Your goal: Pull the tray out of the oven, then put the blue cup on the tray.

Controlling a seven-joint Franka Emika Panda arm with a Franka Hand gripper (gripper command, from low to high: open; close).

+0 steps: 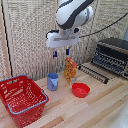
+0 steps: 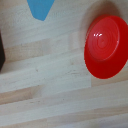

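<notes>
My fingers (image 1: 61, 52) hang open and empty above the blue cup (image 1: 52, 81). The cup stands on the bench (image 1: 100, 107) beside the red bowl (image 1: 80, 90) (tray (image 1: 93, 73) already out, before the oven (image 1: 113, 56)).

The arm hangs high, its gripper (image 1: 61, 52) open and pointing down.

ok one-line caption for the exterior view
Gripper hangs above the blue cup and red bowl; the tray lies outside the oven.
</notes>
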